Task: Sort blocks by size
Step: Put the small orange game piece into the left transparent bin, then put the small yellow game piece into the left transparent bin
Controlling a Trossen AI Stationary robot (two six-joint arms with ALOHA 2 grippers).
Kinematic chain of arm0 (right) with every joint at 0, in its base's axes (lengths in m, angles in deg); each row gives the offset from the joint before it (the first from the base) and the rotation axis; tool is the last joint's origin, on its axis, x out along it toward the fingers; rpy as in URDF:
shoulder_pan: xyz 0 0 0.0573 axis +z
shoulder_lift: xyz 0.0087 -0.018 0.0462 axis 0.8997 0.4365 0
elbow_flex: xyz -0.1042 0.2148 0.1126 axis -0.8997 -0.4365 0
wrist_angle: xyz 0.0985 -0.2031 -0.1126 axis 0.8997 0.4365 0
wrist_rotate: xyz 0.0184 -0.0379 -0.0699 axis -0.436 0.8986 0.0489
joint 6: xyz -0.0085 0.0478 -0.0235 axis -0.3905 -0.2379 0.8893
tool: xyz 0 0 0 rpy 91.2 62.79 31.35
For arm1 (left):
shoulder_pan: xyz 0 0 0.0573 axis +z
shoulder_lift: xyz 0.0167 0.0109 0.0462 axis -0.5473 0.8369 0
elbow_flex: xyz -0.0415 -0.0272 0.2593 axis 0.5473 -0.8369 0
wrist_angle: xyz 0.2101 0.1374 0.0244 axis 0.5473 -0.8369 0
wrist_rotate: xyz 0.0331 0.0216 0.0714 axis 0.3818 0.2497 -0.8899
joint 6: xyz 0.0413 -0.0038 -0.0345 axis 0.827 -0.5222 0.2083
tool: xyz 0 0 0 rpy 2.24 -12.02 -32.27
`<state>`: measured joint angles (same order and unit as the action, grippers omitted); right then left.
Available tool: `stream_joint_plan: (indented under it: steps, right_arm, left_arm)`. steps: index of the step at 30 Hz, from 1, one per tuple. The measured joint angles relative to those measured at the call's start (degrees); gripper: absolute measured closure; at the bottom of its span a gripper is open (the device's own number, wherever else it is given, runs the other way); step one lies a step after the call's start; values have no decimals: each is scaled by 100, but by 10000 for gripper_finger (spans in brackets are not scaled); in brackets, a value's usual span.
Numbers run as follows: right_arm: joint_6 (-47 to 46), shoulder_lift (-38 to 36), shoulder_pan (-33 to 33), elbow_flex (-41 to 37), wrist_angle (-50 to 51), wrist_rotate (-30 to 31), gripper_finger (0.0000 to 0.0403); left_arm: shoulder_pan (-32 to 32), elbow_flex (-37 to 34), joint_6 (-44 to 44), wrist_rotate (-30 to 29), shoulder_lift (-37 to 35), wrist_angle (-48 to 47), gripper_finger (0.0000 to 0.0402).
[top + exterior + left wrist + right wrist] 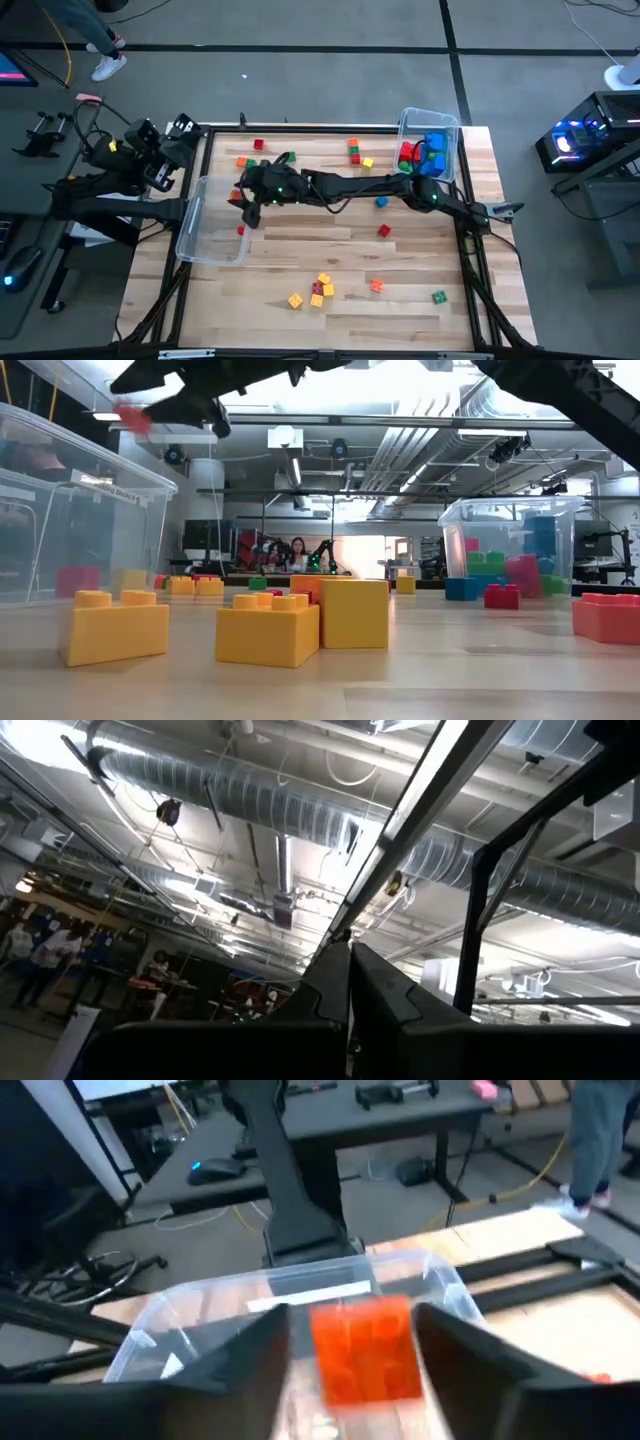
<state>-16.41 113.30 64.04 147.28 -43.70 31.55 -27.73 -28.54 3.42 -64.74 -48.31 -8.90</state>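
1. Grey workshop floor surrounds the slatted wooden desk (pixel 330 250) in the high view, where the right arm stretches across to hold the right pincer (pixel 247 208) over the near rim of the clear bin on the left (pixel 205 240). One tiny red block (pixel 240 230) already lies inside that bin. The clear bin on the right (pixel 447 130) holds larger red, blue and green bricks, and loose blocks dot the boards, among them a yellow and red cluster (pixel 318 288) near the front edge.
2. Level with the desk, the low view shows yellow bricks (pixel 268 628) in the foreground and the right pincer high above the left bin's wall with a small red cube (pixel 131 417) at its tips.
3. Ceiling ducts fill the left wrist view; the left pincer (pixel 350 1020), parked off the desk's left side, has its fingers pressed together and empty.
4. Looking down from the right wrist view, the red cube sits between the two dark fingers (pixel 470 1355), which stand parted on either side of it; whether they touch it is unclear. This appears to be the drop of a small cube, and the next move likely calls for lifting clear and reaching for another loose block
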Motion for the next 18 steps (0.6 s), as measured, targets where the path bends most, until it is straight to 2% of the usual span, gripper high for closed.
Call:
stream_joint_plan:
  steps: [4, 7, 10, 14, 18]
  right_arm:
    - [-48, -67, -134, 243, 735, -237, 80]
    - [-53, -245, -224, 144, 1018, -473, 49]
    - [170, -468, -233, 161, 1889, -628, 44]
    - [831, -846, -217, 132, 3828, -647, 49]
    - [1031, -1216, -169, -542, 5278, -739, 61]
  left_arm:
    - [0, 0, 13, 0, 0, -26, 402]
    - [0, 2, 166, 0, 0, -210, 402]
    - [0, 2, 140, -6, 28, -488, 402]
    - [0, 6, 27, -7, 109, -965, 402]
    - [0, 4, -4, -8, 353, -1193, 402]
